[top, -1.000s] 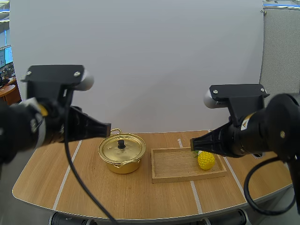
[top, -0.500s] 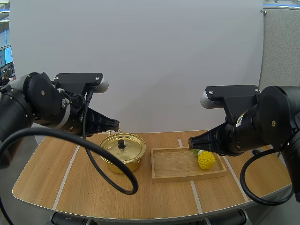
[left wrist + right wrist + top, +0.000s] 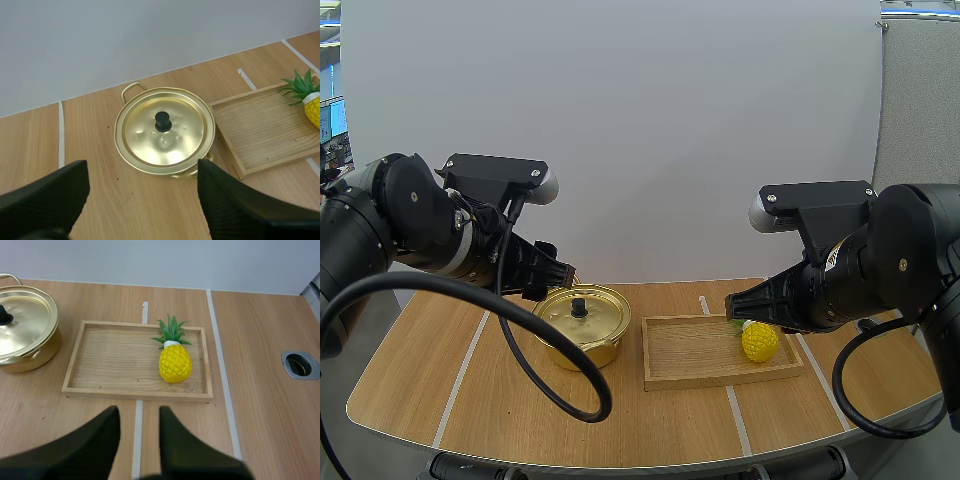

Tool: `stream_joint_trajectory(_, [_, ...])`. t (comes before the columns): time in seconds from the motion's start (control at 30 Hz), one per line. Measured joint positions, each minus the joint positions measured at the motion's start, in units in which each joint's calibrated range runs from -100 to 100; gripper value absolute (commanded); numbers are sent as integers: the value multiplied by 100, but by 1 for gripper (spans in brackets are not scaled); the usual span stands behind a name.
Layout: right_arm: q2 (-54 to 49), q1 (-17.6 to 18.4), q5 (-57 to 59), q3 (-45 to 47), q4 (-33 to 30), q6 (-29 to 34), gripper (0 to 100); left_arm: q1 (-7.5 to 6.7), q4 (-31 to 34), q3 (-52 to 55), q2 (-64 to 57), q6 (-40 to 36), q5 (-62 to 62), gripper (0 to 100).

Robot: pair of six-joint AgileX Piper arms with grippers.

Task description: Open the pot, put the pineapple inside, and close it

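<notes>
The pot sits closed on the worktop, just beside the left end of the wooden tray. The pineapple lies in the tray toward its right end, leaves pointing away from the arms. The left fingers are spread wide and hang above the pot's near side, holding nothing. The right fingers stand a little apart, a narrow strip of worktop showing between them, above the tray's near edge and empty too

The pot is thin, polished gold-coloured metal with loop handles. Its lid is a shallow dished disc, slightly dented, with a small black knob at the centre. I judge the lid light and stiff but slick, so the knob is the sound place to pinch it, as the rim would likely slip. The pot itself looks light enough to skid if nudged sideways

The pineapple is small and egg-shaped, yellow with a bumpy skin and stiff green leaves. It looks like a moulded toy, light and firm. Its rounded body may roll, so I would close across the widest part of the body, not the leaves. The tray is pale grained wood with a low rim
</notes>
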Motion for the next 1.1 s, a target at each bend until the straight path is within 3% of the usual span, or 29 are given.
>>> stream_joint_trajectory(0.57, [0, 0, 0, 0, -276, 0, 100, 0, -11, 0, 358, 411, 444, 100])
stream_joint_trajectory(1.1, [0, 0, 0, 0, -287, 0, 100, 0, -329, 0, 2232, 2346, -473, 100])
